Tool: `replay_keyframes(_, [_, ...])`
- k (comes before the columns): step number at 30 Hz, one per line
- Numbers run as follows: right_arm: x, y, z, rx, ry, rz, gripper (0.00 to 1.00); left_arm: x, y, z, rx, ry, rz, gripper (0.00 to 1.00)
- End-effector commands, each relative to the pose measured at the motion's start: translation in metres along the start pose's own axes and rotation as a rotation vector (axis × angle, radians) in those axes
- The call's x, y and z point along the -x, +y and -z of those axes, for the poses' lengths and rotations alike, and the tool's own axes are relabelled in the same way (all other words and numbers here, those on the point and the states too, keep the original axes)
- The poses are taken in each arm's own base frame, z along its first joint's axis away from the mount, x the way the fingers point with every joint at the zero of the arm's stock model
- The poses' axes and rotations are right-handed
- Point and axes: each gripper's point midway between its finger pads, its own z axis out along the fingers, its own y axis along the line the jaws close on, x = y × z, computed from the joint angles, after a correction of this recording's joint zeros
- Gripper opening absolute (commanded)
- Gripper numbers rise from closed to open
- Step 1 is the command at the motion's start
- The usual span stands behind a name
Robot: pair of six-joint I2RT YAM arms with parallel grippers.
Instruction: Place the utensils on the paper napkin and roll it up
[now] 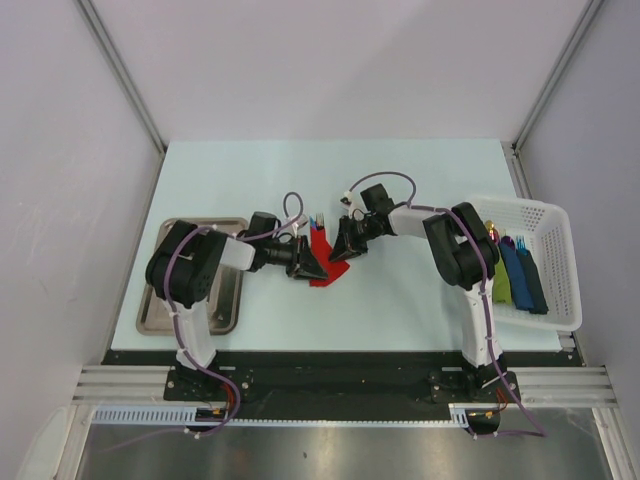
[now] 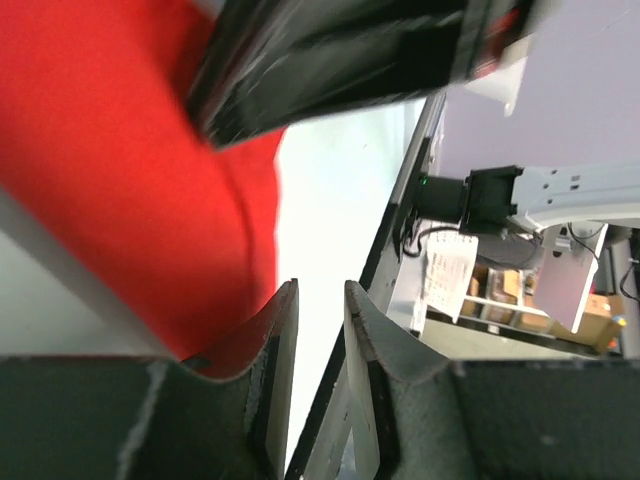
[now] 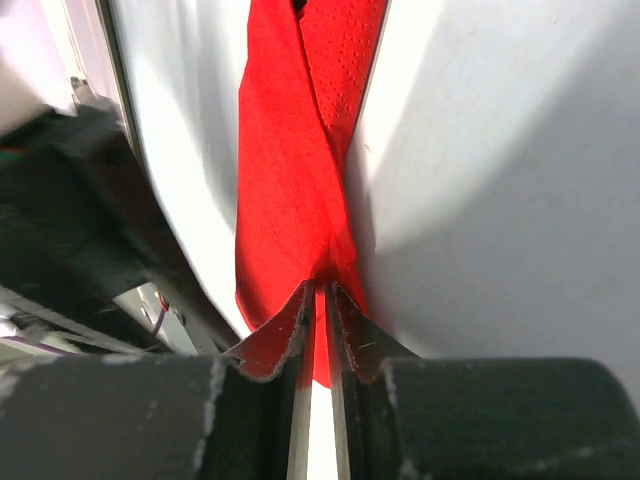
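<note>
Two fingertip pairs at mid-table. Right gripper (image 3: 320, 292): pinches tight on a twisted fold of the paper napkin (image 3: 290, 180). Left gripper (image 2: 322, 320): stands slightly parted, nothing in the gap, one finger (image 2: 270, 340) just beside the paper napkin. Paper napkin: lies partly rolled on the table (image 1: 400, 190) between both grippers, utensils (image 1: 318, 219) poking from its far end. Beyond: basket (image 1: 555, 215) at right, tray (image 1: 232, 295) at left.
</note>
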Motion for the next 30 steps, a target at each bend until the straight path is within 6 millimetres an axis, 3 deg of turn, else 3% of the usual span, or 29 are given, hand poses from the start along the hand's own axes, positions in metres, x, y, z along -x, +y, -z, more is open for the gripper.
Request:
replay_keyframes(1, [-0.009,-0.066,-0.019,-0.235,-0.011,0.005,0.15,0.03,-0.019,0.006,-0.004,-0.067,-0.109,0.3])
replay_keyframes(8, [-0.004,-0.06,-0.017,-0.229,-0.017,0.015,0.15,0.02,0.035,-0.004,0.088,-0.057,0.044,0.25])
replay_keyframes(13, [0.019,-0.038,-0.008,-0.194,-0.086,0.059,0.16,0.002,0.062,-0.005,0.151,-0.012,0.118,0.16])
replay_keyframes(18, [0.053,-0.004,0.005,-0.139,-0.166,0.11,0.23,-0.001,0.065,-0.004,0.153,-0.011,0.126,0.12])
replay_keyframes(20, [0.068,0.006,0.009,-0.131,-0.192,0.131,0.31,-0.001,0.065,-0.003,0.156,-0.009,0.126,0.12])
replay_keyframes(26, [0.084,-0.001,0.005,-0.176,-0.216,0.165,0.38,0.001,0.065,-0.004,0.159,-0.01,0.119,0.12])
replay_keyframes(30, [0.08,-0.002,-0.006,-0.169,-0.184,0.173,0.45,0.004,0.066,-0.004,0.168,-0.012,0.117,0.12])
